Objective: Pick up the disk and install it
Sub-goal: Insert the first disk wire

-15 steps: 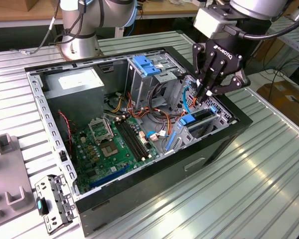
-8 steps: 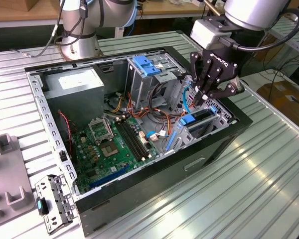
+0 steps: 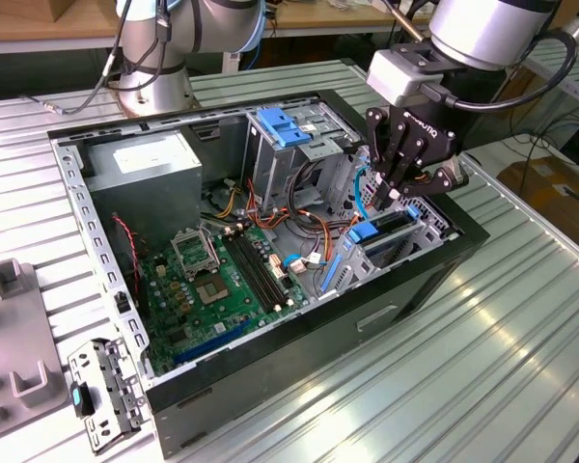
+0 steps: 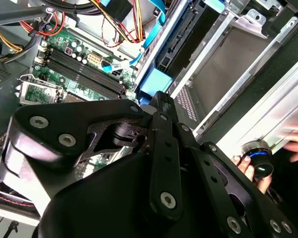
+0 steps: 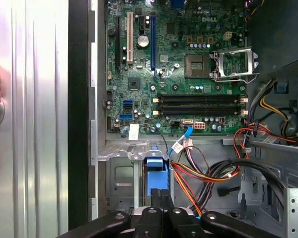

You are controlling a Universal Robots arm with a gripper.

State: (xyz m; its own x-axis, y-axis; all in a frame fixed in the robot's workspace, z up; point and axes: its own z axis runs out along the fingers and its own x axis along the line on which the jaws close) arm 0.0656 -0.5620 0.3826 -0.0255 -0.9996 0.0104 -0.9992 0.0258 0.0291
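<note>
The disk stands on edge in the drive bay at the front corner of the open computer case, on the exterior view's right. Its blue carrier rails frame a dark drive body. My gripper hangs directly over it, the fingers together and their tips at the carrier's upper edge. In the first wrist view the blue carrier sits just beyond the shut gripper. In the second wrist view the carrier's blue end lies right at the gripper. Whether the tips pinch the carrier or only touch it, I cannot tell.
The case holds a green motherboard, a grey power supply, a bare blue bracket on the upper bay and loose cables. A hand rests by a blue-ringed button outside the case. A metal bracket lies on the table.
</note>
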